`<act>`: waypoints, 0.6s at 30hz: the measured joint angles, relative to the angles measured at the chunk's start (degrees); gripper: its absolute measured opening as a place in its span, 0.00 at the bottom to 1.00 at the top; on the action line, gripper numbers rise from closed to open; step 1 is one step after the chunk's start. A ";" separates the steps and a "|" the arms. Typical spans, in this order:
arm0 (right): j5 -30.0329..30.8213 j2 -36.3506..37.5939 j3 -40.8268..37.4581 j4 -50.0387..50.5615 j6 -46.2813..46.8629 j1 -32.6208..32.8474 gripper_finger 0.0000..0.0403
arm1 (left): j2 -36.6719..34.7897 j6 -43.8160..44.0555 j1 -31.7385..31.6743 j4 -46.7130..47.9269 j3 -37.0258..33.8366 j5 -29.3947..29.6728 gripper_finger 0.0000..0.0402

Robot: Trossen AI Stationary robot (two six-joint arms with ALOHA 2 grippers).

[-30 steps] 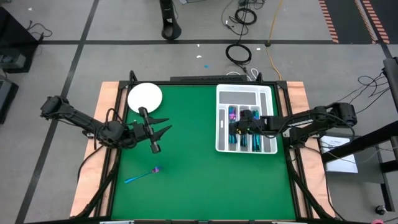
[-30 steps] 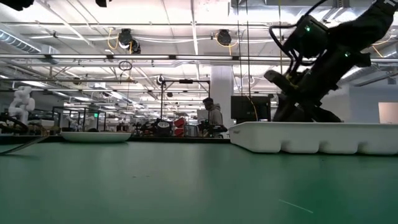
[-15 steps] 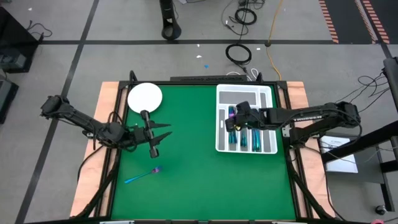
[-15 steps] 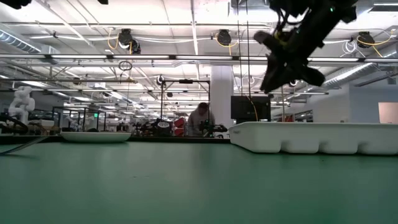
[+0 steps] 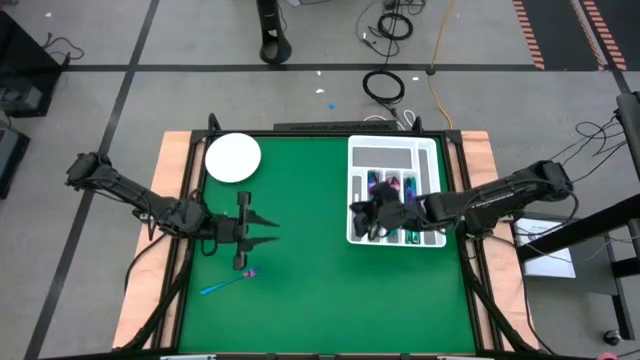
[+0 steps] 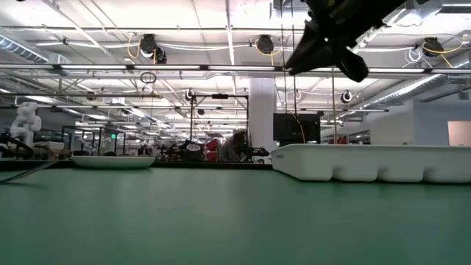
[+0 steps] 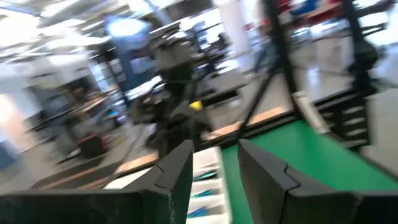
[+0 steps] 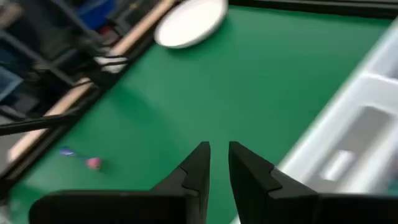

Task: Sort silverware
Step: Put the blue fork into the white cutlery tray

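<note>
One piece of silverware point(image 5: 228, 281), with a blue handle and a pink end, lies flat on the green mat near the left front; it also shows in the right wrist view point(image 8: 84, 158). More silverware point(image 5: 392, 186) lies in the white compartmented tray point(image 5: 355, 190). My left gripper point(image 5: 272, 231) hovers open above the mat, just beyond the loose piece, pointing level toward the tray, with nothing between its fingers point(image 7: 180, 168). My right gripper point(image 5: 358, 215) hangs high over the tray's left rim. It slants down toward the mat, and only a narrow empty gap point(image 8: 219, 162) shows between its fingers.
A round white plate point(image 5: 233, 157) sits at the mat's far left corner. The tray point(image 6: 368, 162) takes up the far right. Bare green mat lies between the two arms and along the near edge. Black frame rails border the table.
My right gripper has risen out of the tray and swung a little toward the table's left, and now stands over the tray's left rim. My left gripper has turned at the wrist, from slanting toward the far edge to pointing toward the tray. The loose piece has not moved.
</note>
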State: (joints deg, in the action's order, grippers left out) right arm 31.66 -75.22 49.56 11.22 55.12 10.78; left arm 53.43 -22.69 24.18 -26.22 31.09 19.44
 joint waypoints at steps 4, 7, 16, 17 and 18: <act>-0.07 -4.34 0.00 -8.64 -2.26 2.66 0.12 | 0.00 1.41 0.00 0.54 0.00 -8.25 0.32; -0.27 -8.09 0.00 -14.45 -3.17 4.38 0.12 | 0.00 2.07 0.00 0.83 0.00 -10.00 0.32; -1.93 -15.51 0.00 -25.13 -3.75 8.39 0.12 | 0.07 12.38 -1.18 15.10 -0.02 -9.55 0.32; -1.87 -15.81 0.15 -25.77 -4.00 8.58 0.12 | 0.07 13.89 -1.20 17.03 -0.02 -9.46 0.32; -1.82 -16.10 0.62 -26.08 -4.72 8.60 0.12 | 0.07 15.60 -1.20 18.51 -0.02 -9.28 0.32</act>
State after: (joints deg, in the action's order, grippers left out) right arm 29.84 -91.31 50.18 -14.86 50.40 19.38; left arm 53.49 -7.09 22.98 -7.71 31.07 10.16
